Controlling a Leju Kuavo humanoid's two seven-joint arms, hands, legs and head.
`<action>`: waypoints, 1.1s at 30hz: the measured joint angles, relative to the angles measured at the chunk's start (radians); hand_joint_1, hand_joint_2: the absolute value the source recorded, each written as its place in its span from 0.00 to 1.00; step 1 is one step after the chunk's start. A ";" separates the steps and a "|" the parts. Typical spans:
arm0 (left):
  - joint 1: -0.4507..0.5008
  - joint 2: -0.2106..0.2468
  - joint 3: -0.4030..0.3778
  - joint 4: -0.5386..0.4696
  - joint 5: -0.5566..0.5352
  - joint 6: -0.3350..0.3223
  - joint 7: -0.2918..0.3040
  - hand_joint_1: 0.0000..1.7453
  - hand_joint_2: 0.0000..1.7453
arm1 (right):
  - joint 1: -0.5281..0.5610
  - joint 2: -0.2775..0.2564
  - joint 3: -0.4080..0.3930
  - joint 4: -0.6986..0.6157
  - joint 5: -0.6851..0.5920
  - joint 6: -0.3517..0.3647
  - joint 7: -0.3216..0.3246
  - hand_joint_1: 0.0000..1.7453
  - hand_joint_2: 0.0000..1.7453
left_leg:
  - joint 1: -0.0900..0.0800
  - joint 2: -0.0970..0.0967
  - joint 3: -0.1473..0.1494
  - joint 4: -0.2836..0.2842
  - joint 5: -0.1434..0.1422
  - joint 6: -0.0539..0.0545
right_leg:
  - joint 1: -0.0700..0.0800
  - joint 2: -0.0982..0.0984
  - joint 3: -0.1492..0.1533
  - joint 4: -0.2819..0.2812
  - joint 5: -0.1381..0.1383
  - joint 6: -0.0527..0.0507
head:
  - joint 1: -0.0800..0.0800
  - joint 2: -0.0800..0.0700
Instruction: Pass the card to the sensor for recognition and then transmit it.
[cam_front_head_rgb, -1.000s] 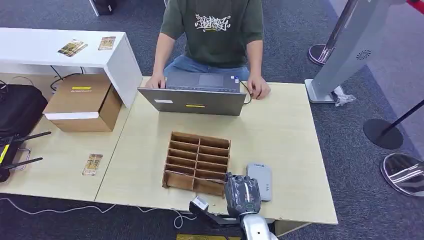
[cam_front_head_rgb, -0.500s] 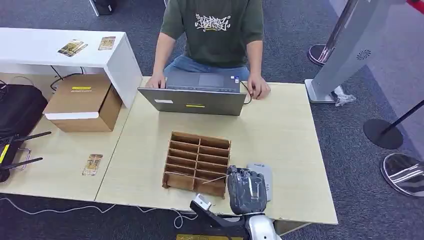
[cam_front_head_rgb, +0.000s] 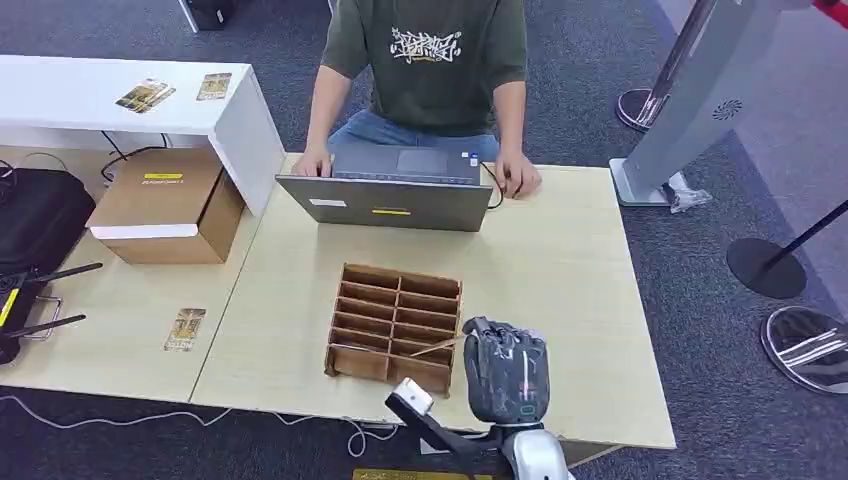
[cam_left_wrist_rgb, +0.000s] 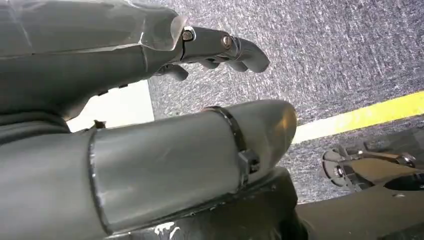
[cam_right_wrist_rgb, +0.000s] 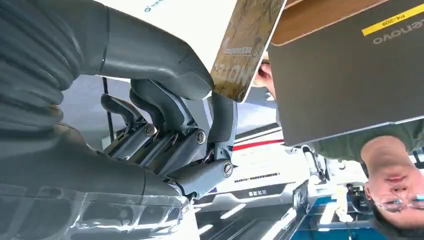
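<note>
My right hand (cam_front_head_rgb: 505, 370) hovers near the table's front edge, over the spot where the grey sensor lay; the sensor is hidden beneath it. The hand pinches a brownish printed card (cam_right_wrist_rgb: 245, 45) between the thumb and the fingers. In the head view the card (cam_front_head_rgb: 440, 348) shows as a thin edge sticking out leftward over the wooden divider box (cam_front_head_rgb: 395, 325). My left hand (cam_left_wrist_rgb: 175, 150) hangs over grey carpet, holding nothing, its fingers (cam_left_wrist_rgb: 220, 45) apart from the thumb.
A person sits at the far side behind a grey laptop (cam_front_head_rgb: 390, 200). A cardboard box (cam_front_head_rgb: 170, 205) and a loose card (cam_front_head_rgb: 185, 328) lie on the left table. More cards (cam_front_head_rgb: 145, 95) rest on the white shelf. A grey kiosk stand (cam_front_head_rgb: 690, 100) rises at right.
My right hand has moved mainly up with the card, going from beside the grey sensor to over it and covering it.
</note>
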 joint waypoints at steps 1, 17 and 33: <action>0.000 0.000 -0.002 0.000 -0.001 -0.001 0.000 0.00 0.00 | 0.000 0.002 -0.003 0.000 0.000 -0.005 -0.005 1.00 1.00 | 0.000 0.000 0.000 0.000 0.000 0.000 | 0.000 0.000 0.000 0.000 0.000 0.000 | 0.000 0.000; -0.019 -0.003 -0.030 0.000 -0.034 -0.021 0.012 0.00 0.00 | -0.182 0.068 -0.045 0.070 -0.050 -0.186 -0.135 1.00 1.00 | 0.000 0.000 0.001 0.000 0.001 0.000 | 0.000 0.000 0.001 0.001 0.001 0.000 | 0.000 0.000; -0.045 -0.006 -0.086 0.000 -0.094 -0.076 0.013 0.00 0.00 | -0.564 0.130 -0.077 0.386 -0.167 -0.209 -0.135 1.00 1.00 | 0.000 0.000 0.001 0.000 0.002 0.000 | 0.000 0.000 0.001 0.001 0.001 0.000 | 0.000 0.000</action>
